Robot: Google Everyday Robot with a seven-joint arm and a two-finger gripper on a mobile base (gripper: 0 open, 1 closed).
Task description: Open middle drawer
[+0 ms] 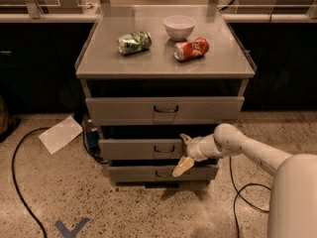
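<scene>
The grey cabinet has three stacked drawers. The middle drawer (133, 149) has a medium-height grey front and a small dark wire handle (164, 148) at its centre. It sits under the tall top drawer (124, 111) and above the short bottom drawer (133, 173). My gripper (183, 152) is against the middle drawer's front, just right of the handle and apart from it. Its fingers are spread one above the other, the upper finger (185, 138) at the drawer's top edge and the lower finger (181, 167) over the bottom drawer. It holds nothing. My arm covers the drawer's right end.
On the cabinet top (99, 58) lie a crushed green can (134, 42), a white bowl (179, 27) and a red can (191, 49). A white sheet (60, 134) and black cables (20, 182) lie on the floor to the left. A cable (242, 192) loops at the right.
</scene>
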